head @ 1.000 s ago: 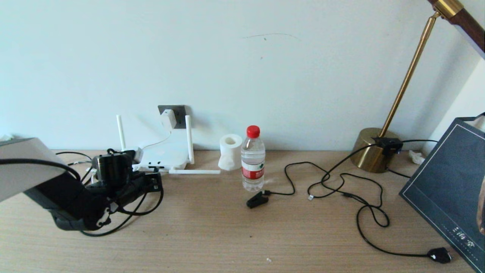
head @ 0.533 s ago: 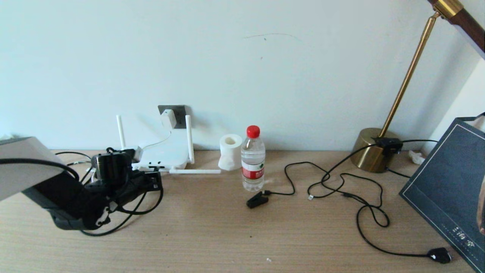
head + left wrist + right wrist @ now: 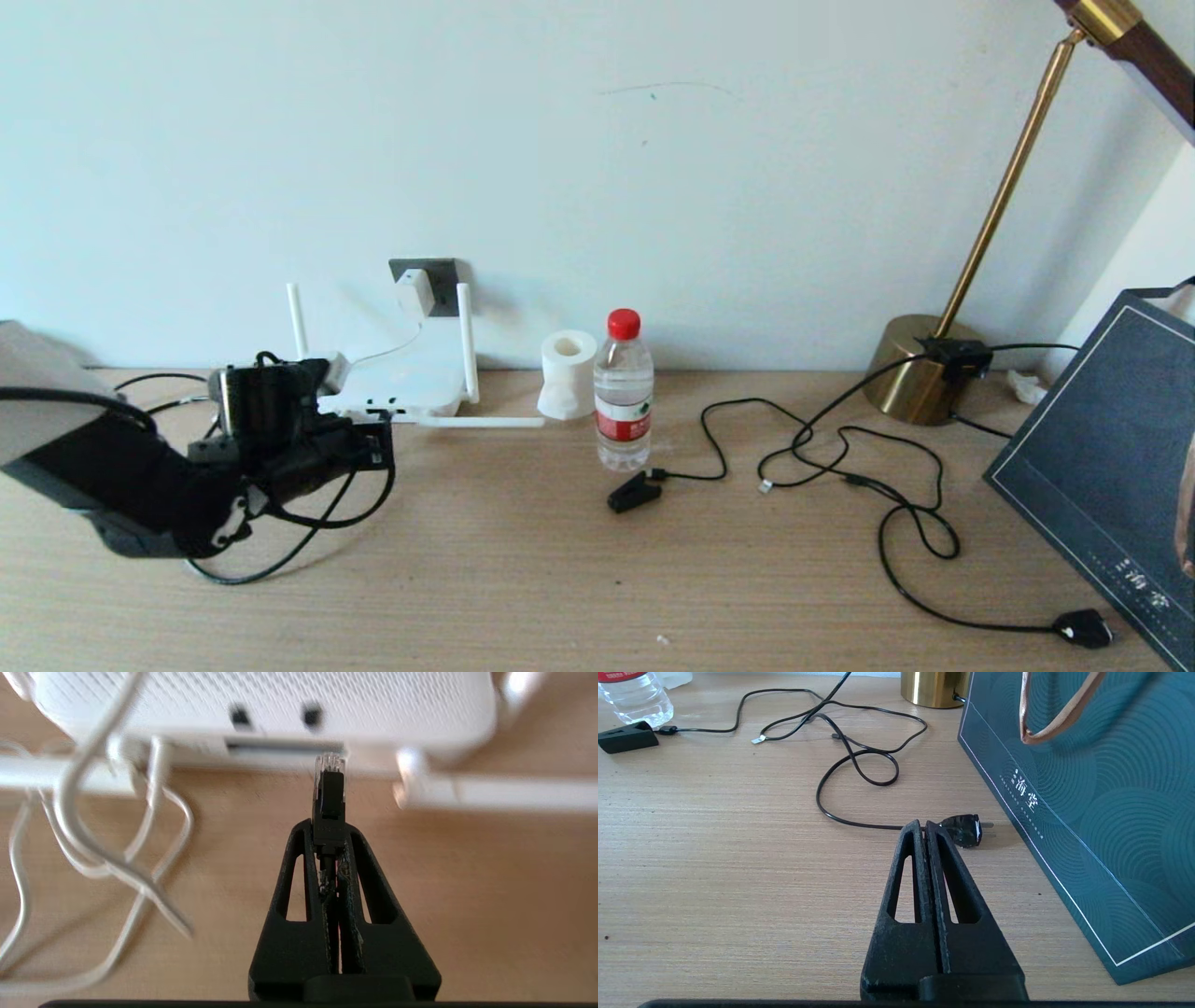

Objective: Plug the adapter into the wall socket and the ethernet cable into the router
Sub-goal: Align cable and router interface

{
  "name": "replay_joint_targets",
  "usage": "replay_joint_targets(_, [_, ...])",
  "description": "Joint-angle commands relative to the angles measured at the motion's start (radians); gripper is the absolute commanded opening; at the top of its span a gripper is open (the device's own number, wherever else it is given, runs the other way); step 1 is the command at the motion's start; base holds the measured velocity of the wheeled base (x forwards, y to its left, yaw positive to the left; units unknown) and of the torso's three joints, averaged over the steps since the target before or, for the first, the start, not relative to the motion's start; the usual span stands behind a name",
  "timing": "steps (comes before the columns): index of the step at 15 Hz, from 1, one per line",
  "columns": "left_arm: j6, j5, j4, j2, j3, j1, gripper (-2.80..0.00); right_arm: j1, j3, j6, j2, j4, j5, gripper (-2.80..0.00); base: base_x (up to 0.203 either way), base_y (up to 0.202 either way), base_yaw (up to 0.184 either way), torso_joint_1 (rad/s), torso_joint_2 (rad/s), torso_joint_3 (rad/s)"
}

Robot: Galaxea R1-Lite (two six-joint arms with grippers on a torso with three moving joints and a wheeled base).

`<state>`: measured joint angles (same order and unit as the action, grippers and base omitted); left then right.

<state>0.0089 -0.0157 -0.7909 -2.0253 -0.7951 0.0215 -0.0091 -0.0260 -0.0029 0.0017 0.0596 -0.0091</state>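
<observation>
The white adapter (image 3: pixel 414 291) sits in the dark grey wall socket (image 3: pixel 441 274), its thin white cord running down to the router (image 3: pixel 406 381). My left gripper (image 3: pixel 377 449) hovers low in front of the router, shut on the ethernet cable's black boot (image 3: pixel 328 812). The clear plug tip (image 3: pixel 330 761) points at the router's front edge (image 3: pixel 285 746) and ends just short of the dark port slot. The cable's slack (image 3: pixel 308 532) loops on the table under the arm. My right gripper (image 3: pixel 924 828) is shut and empty, low over the table's right side.
A water bottle (image 3: pixel 624 392), paper roll (image 3: pixel 567 371) and black clip plug (image 3: pixel 633 492) stand right of the router. Black cords (image 3: pixel 840 457) trail to a flat black plug (image 3: pixel 1083 628). A brass lamp base (image 3: pixel 920 369) and dark bag (image 3: pixel 1111 457) are at the right. White cords (image 3: pixel 93 858) lie by the router.
My left arm has shifted a little to the left, still holding the ethernet plug before the router. The right arm has not moved.
</observation>
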Motion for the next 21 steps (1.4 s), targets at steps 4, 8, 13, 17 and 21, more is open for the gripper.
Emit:
replay_joint_targets(4, [0.002,-0.047,0.365,0.121,-0.115,0.0,-2.8,0.0,0.0,0.008,0.001,0.0,0.0,-2.8,0.0,0.0,0.0,0.0,0.0,0.0])
replay_joint_targets(8, [0.002,-0.074,0.408,0.168,-0.088,0.0,-2.8,0.0,0.0,0.008,0.001,0.0,0.0,-2.8,0.0,0.0,0.0,0.0,0.0,0.0])
replay_joint_targets(13, [0.031,-0.089,0.582,0.235,-0.103,0.0,-2.8,0.0,0.0,0.008,0.001,0.0,0.0,-2.8,0.0,0.0,0.0,0.0,0.0,0.0])
replay_joint_targets(17, [0.03,-0.09,0.82,0.22,-0.259,-0.004,-2.8,0.0,0.0,0.008,0.001,0.0,0.0,-2.8,0.0,0.0,0.0,0.0,0.0,0.0])
replay_joint_targets(21, [0.031,-0.09,0.982,0.144,-0.399,-0.01,-2.8,0.0,0.0,0.008,0.001,0.0,0.0,-2.8,0.0,0.0,0.0,0.0,0.0,0.0])
